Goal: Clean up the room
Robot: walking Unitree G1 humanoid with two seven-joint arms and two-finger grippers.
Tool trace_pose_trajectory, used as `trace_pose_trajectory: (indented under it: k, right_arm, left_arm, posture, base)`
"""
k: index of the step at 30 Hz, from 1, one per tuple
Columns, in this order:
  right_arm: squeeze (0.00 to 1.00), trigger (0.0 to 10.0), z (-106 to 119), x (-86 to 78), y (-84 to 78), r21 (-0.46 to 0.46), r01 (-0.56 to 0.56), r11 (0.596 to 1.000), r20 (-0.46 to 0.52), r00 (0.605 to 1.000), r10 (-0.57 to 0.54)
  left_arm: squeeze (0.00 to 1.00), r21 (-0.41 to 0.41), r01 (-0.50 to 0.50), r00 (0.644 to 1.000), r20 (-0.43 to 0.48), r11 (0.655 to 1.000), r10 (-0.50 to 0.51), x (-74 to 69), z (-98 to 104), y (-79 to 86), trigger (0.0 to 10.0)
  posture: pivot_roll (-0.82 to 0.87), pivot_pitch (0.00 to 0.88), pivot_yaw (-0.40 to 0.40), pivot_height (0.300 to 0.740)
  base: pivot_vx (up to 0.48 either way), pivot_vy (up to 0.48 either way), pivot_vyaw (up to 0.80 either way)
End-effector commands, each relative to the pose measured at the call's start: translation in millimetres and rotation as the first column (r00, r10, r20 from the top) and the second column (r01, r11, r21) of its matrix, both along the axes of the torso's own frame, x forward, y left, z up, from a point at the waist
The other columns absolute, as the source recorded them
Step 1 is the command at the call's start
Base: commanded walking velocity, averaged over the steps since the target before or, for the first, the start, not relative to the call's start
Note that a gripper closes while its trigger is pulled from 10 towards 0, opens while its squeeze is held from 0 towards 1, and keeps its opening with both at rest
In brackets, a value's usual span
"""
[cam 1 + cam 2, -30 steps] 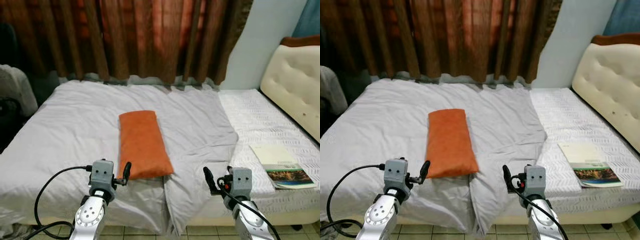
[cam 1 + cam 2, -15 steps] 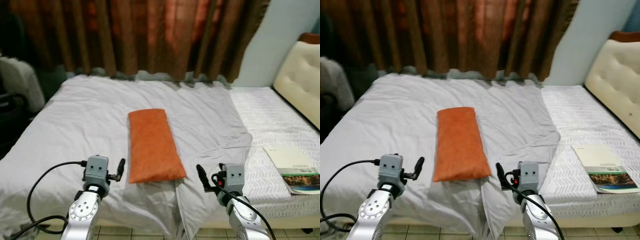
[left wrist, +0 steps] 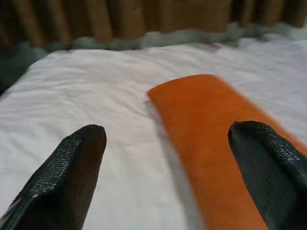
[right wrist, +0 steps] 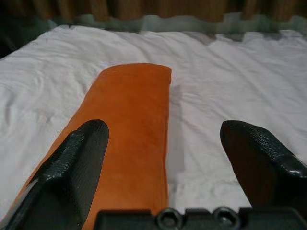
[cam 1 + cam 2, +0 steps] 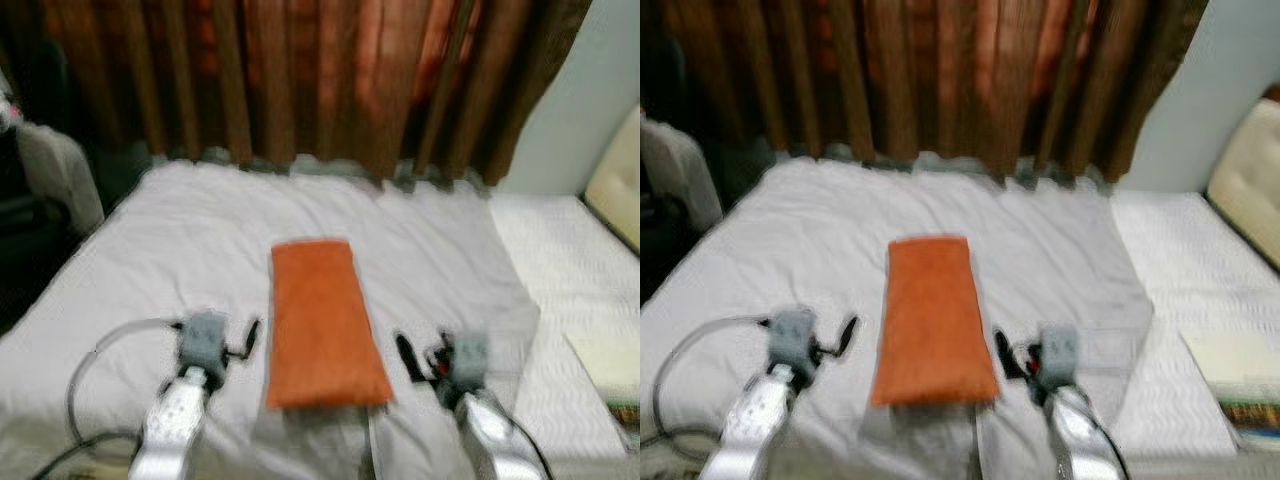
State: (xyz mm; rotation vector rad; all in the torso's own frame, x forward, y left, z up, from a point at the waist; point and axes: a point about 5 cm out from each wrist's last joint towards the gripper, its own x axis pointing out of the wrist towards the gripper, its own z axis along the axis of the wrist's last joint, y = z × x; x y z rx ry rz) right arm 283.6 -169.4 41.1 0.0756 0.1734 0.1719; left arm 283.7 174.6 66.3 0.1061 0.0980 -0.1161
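We are flanking the orange pillow (image 5: 325, 325) with left gripper (image 5: 250, 338) and right gripper (image 5: 405, 355), both spread wide and empty, apparently readying a two-sided lift.

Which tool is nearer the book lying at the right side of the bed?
The right tool. It is open, just right of the orange pillow, with the book farther to its right. The left tool, also open, sits on the pillow's far side.
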Motion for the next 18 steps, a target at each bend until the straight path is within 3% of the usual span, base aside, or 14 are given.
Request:
trace_pose_trajectory:
  k: [1,14,18]
  right_arm:
    - [0.00,10.0,-1.3,-1.1,-11.2,-0.017,0.021,1.000,-0.010,1.000,-0.021]
    - [0.00,10.0,2.0,6.9,-1.0,0.005,-0.035,0.999,-0.025,0.999,0.035]
    - [0.00,10.0,-3.6,13.2,-0.1,0.088,0.012,0.996,-0.080,0.997,-0.004]
  left_arm:
    - [0.00,-0.033,0.021,1.000,-0.006,0.999,-0.021,0.5,-0.3,-11.3,10.0]
    - [0.00,-0.042,0.004,0.999,-0.032,0.999,-0.006,-4.0,-5.2,-6.5,10.0]
    - [0.00,-0.074,0.096,0.988,-0.115,0.993,-0.104,7.5,-16.9,-22.5,10.0]
  posture:
    - [0.06,0.000,-0.069,0.740]
    - [0.07,0.000,-0.079,0.740]
    - [0.09,0.052,-0.084,0.740]
  base:
    - [0.454,0.000,0.00]
    - [0.454,0.000,0.00]
    - [0.454,0.000,0.00]
